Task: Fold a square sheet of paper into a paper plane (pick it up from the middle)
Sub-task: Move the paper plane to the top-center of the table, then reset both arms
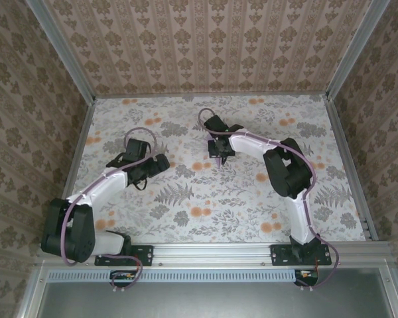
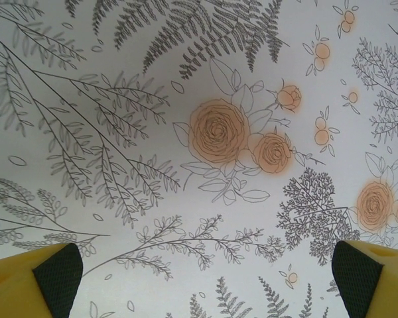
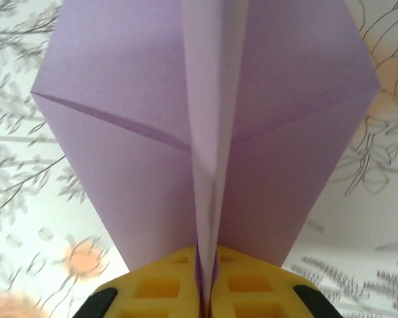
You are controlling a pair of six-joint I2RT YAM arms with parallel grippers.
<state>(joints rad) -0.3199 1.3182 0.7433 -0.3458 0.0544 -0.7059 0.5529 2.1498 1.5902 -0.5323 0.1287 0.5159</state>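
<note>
**A:** Where is the paper sitting?

**B:** The right gripper (image 3: 205,295) is pinching the folded lilac paper (image 3: 119,132) by its centre crease. Its jaws are pressing together on the ridge, and the two wings are fanning out toward twelve o'clock in the wrist view.

**A:** And the left gripper (image 2: 205,278)?

**B:** It is hanging spread wide over the floral table (image 1: 252,199), holding nothing, at about nine o'clock from the right one in the top view.

**A:** How should this hold be going?

**B:** I'm judging the pinch should be sitting square on the crease, so both wings are matching. A skewed grip could be dragging the fold off line.

**A:** Room?

**B:** The table is lying open toward six o'clock, between the arms. The back wall (image 1: 205,46) and the side rail (image 1: 347,159) are standing well apart from both grippers.
</note>
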